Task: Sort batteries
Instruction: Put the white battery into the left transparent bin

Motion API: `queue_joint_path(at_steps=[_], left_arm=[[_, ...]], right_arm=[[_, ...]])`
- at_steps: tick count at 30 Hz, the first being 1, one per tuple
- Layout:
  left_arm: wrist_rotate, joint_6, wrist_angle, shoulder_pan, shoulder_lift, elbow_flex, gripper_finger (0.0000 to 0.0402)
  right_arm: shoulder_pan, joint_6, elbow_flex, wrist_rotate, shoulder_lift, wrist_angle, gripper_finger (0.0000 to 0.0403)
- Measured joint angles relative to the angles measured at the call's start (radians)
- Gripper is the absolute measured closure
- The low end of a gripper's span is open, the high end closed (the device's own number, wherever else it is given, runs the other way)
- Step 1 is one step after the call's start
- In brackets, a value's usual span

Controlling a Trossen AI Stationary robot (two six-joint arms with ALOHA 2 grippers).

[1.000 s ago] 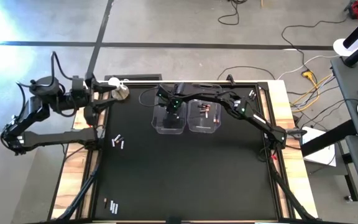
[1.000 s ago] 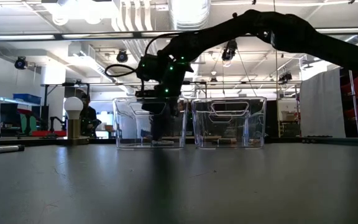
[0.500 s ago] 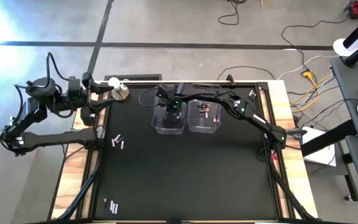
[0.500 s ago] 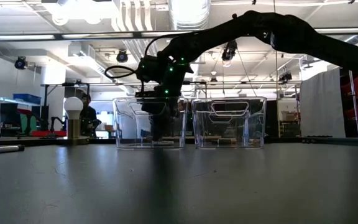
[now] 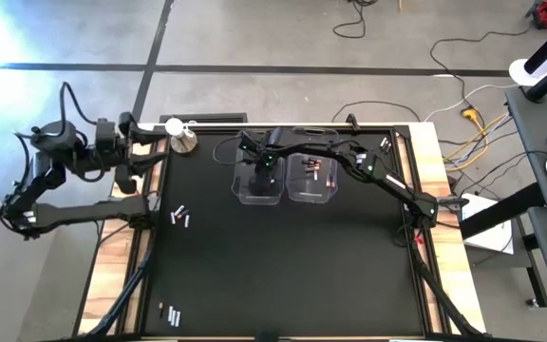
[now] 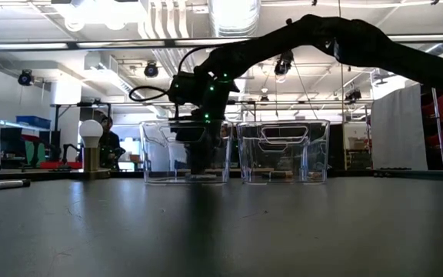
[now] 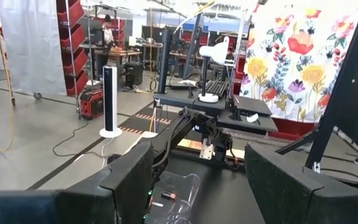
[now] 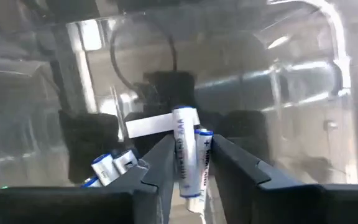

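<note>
Two clear bins stand side by side at the table's far middle: the left bin (image 5: pixel 257 185) and the right bin (image 5: pixel 313 180). My right gripper (image 8: pixel 191 168) reaches down into the left bin, with a white battery (image 8: pixel 185 152) standing in the narrow gap between its fingers. Other white batteries (image 8: pixel 110 167) lie on that bin's floor. Dark batteries with reddish marks (image 5: pixel 317 171) lie in the right bin. Loose batteries (image 5: pixel 180 217) lie on the table's left part, and more (image 5: pixel 169 313) near its front edge. My left gripper (image 5: pixel 145 133) stands open beyond the far left corner. My right gripper comes from above, slanting down into the left bin. The white battery (image 8: pixel 182 143) lies along the fingers, close against one finger (image 8: pixel 160 165), and a second battery (image 8: pixel 205 162) shows beside it. Whether the fingers touch either battery I cannot tell.
A silver knob with a white ball (image 5: pixel 180 139) stands at the far left corner, just in front of my left gripper. The table's black middle and right parts lie bare. Wooden borders (image 5: pixel 449 275) and cables run along the sides.
My left gripper has drawn back a little toward the table's left edge, away from the knob. My right arm has stayed over the left bin.
</note>
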Motion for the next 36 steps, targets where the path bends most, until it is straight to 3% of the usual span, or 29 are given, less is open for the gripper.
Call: queue_joint_path(at_steps=[5, 13, 16, 22, 26, 31, 36], left_arm=[[0.0, -0.006, 0.002, 0.0, -0.04, 0.0, 0.017], [-0.024, -0.013, 0.023, 0.0, -0.085, 0.0, 0.017], [-0.026, -0.014, 0.036, 0.0, -0.089, 0.0, 0.017], [-0.026, -0.014, 0.048, 0.0, -0.077, 0.0, 0.017], [-0.026, -0.014, 0.049, 0.0, -0.057, 0.0, 0.017], [-0.025, -0.014, 0.047, 0.0, -0.03, -0.001, 0.017], [-0.025, -0.012, 0.048, 0.0, -0.01, -0.002, 0.017]], right_arm=[[0.003, 0.04, -0.002, 0.003, -0.046, -0.014, 0.0279], [0.007, 0.073, 0.001, 0.049, -0.282, -0.078, 0.0233], [0.003, 0.121, 0.0, 0.123, -0.363, -0.164, 0.0214], [-0.048, 0.322, -0.06, 0.38, -0.513, -0.391, 0.0186], [-0.099, 0.513, -0.251, 0.476, -0.659, -0.398, 0.018], [-0.17, 0.79, -0.6, 0.572, -0.879, -0.328, 0.0181], [-0.268, 1.151, -0.936, 0.589, -1.06, -0.278, 0.0196]])
